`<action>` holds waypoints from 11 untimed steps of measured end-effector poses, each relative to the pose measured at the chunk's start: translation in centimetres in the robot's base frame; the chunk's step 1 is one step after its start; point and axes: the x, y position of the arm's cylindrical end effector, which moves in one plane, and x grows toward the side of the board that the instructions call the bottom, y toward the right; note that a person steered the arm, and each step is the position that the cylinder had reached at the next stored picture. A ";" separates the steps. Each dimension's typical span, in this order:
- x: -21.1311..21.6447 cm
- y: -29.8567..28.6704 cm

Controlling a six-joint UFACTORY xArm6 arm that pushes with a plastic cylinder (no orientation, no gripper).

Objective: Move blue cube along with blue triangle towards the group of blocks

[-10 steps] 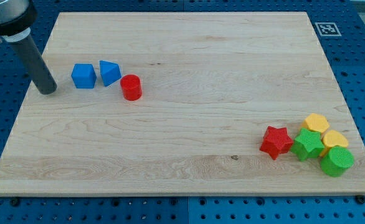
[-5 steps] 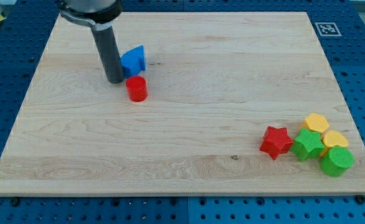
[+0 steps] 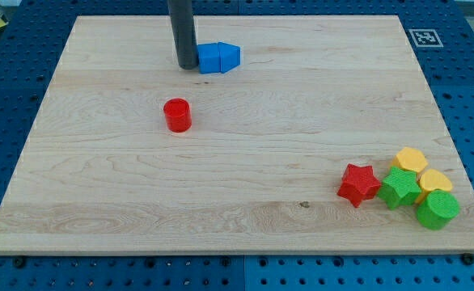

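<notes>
The blue cube [image 3: 210, 58] sits near the view's top, with the blue triangle [image 3: 230, 56] touching its right side. My tip [image 3: 188, 65] stands right against the cube's left side. The group of blocks lies at the view's bottom right: a red star [image 3: 358, 184], a green star-like block [image 3: 399, 187], a green cylinder [image 3: 437, 210] and two yellow blocks [image 3: 411, 160] [image 3: 434, 181].
A red cylinder [image 3: 176, 115] stands alone on the wooden board [image 3: 237, 218], below and left of the blue pair. A black-and-white marker tag [image 3: 423, 36] is at the board's top right corner.
My tip has swept up and to the right, pushing the blue cube and blue triangle with it toward the view's top. The red cylinder stayed roughly in place.
</notes>
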 end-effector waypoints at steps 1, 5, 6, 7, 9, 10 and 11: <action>-1.3 1.9; -1.6 16.8; -1.6 18.4; -1.6 19.0; -0.7 20.4; 0.8 20.4; 2.0 20.2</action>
